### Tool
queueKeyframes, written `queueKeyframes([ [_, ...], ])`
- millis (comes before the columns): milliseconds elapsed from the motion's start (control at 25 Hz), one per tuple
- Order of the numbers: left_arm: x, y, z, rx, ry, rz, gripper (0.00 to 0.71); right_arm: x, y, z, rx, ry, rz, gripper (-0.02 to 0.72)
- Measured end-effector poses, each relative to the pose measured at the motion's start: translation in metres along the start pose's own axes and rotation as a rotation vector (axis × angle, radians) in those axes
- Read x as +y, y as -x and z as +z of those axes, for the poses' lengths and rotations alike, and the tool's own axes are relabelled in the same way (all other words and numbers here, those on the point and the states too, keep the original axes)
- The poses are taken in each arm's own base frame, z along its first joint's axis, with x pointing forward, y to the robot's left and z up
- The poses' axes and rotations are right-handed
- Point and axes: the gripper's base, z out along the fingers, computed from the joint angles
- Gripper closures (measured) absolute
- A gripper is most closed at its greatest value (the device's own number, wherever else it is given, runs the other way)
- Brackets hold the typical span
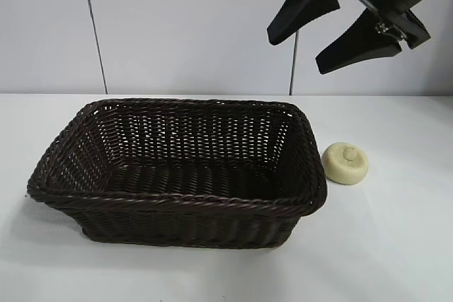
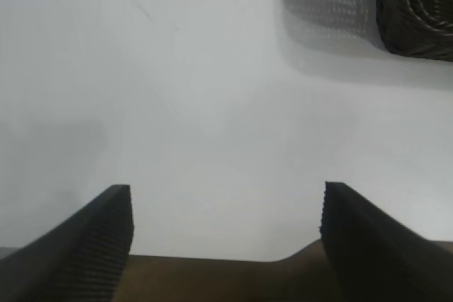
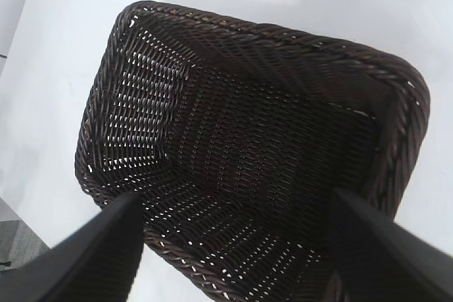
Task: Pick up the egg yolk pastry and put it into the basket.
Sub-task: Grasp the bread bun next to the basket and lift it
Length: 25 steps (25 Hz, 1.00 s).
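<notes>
White table (image 1: pixel 396 245): egg yolk pastry (image 1: pixel 345 163) at basket's (image 1: pixel 177 206) 3 o'clock, just beside. Right gripper (image 1: pixel 328 39) above at 1 o'clock, jaws wide, empty; left gripper (image 2: pixel 226 221) likewise.

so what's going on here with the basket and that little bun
Nothing is held yet. The egg yolk pastry sits on the white table just beside the basket, which has nothing in it. The right gripper hangs open above them; the left gripper, also open, is over bare table.
</notes>
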Motion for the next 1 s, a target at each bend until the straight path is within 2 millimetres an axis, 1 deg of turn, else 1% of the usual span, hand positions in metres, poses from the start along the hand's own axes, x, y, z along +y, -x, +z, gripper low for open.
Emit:
queueKeyframes([
  [200, 0.0, -0.016, -0.02, -0.173, -0.001, 0.0, 0.17, 0.0, 0.001, -0.002, 0.007, -0.01, 0.019, 0.174],
  [280, 0.0, -0.026, -0.03, -0.269, -0.002, 0.0, 0.17, 0.001, 0.005, -0.005, 0.01, -0.027, 0.02, 0.174],
  [360, 0.0, -0.033, -0.035, -0.322, -0.002, 0.0, 0.17, 0.002, 0.009, -0.009, 0.018, -0.057, 0.014, 0.174],
  [440, 0.0, -0.034, -0.036, -0.324, -0.002, 0.0, 0.17, 0.002, 0.015, -0.013, 0.035, -0.089, 0.019, 0.174],
  [600, 0.0, -0.034, -0.037, -0.325, -0.002, 0.0, 0.17, -0.005, 0.026, -0.01, 0.114, -0.168, 0.014, 0.174],
  [720, 0.0, -0.034, -0.037, -0.325, -0.002, 0.0, 0.17, -0.013, 0.034, -0.003, 0.161, -0.232, 0.012, 0.174],
  [880, 0.0, -0.034, -0.037, -0.325, -0.002, 0.0, 0.17, -0.024, 0.045, 0.0, 0.191, -0.332, -0.002, 0.174],
  [1000, 0.0, -0.034, -0.037, -0.325, -0.002, 0.0, 0.17, -0.035, 0.049, 0.004, 0.206, -0.38, 0.018, 0.174],
])
